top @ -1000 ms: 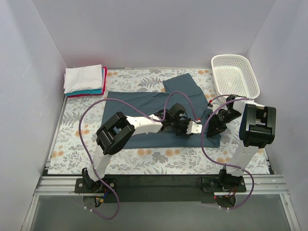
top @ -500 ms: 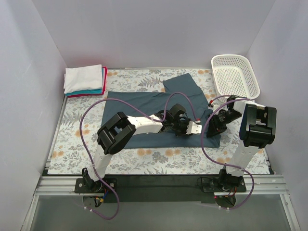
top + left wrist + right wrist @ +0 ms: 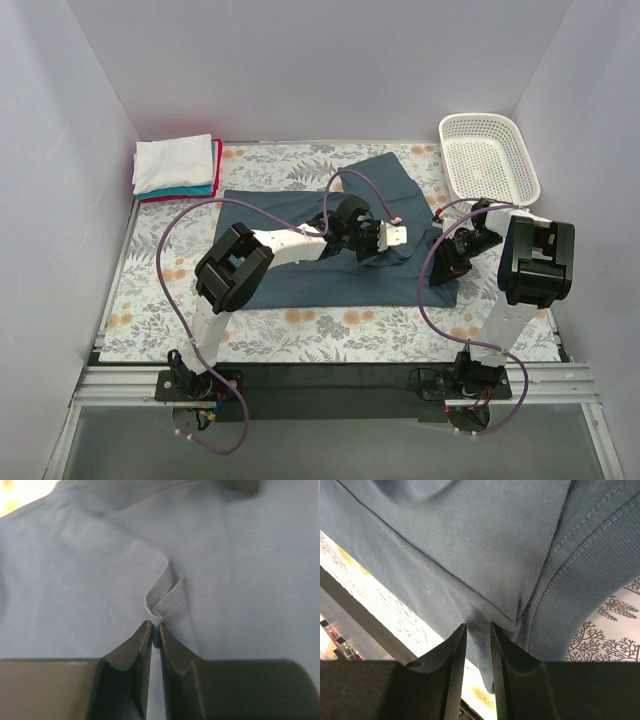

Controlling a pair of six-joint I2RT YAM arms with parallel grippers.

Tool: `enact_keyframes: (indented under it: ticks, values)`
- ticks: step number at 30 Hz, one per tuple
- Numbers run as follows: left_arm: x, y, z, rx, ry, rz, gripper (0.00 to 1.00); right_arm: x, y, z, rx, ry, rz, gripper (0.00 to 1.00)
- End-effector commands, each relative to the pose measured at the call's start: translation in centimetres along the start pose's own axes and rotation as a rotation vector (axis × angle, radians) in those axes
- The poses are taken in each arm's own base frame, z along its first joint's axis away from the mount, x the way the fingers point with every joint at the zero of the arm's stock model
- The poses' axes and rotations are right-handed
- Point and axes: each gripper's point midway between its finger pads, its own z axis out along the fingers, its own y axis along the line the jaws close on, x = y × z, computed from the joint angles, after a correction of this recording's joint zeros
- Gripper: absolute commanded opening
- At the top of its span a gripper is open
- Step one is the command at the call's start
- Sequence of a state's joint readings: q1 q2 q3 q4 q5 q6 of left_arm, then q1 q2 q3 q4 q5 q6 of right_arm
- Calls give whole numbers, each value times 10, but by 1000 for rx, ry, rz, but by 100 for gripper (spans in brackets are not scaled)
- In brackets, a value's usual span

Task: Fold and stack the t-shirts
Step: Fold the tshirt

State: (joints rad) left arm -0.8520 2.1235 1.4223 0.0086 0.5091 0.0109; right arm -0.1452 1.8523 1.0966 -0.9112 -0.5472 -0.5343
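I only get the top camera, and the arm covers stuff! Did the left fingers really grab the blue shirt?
Observer: Yes. The left wrist camera shows the left fingers closed on a little raised fold of the blue shirt.
Operator: Which bit of it?
Observer: A stitched edge, doubled over right where they pinch.
Operator: And the right fingers?
Observer: The right wrist camera shows the right fingers pinching a ridge of the shirt beside a double-stitched hem.
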Motion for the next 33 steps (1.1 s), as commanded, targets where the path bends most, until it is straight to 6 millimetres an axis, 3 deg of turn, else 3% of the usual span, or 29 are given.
enact_keyframes:
  ticks: [1,7,12,20,25,28,33]
  values:
    - [-14,37,-14,-93,-68,-56,11,9,-11,4,33,26,-22,33]
    - [3,78,-26,-200,-80,-123,10,10,-10,5,32,31,-19,32]
    - [10,93,-34,-245,-88,-138,10,11,-11,5,35,34,-17,33]
    - [37,87,-45,-256,-6,-182,17,11,-12,2,50,33,-22,32]
    - [52,87,-62,-281,20,-228,19,10,-12,1,53,32,-26,32]
    - [47,87,-68,-268,-7,-283,35,11,-12,2,49,33,-19,33]
    - [30,94,-62,-237,-42,-404,41,10,-11,2,49,32,-15,33]
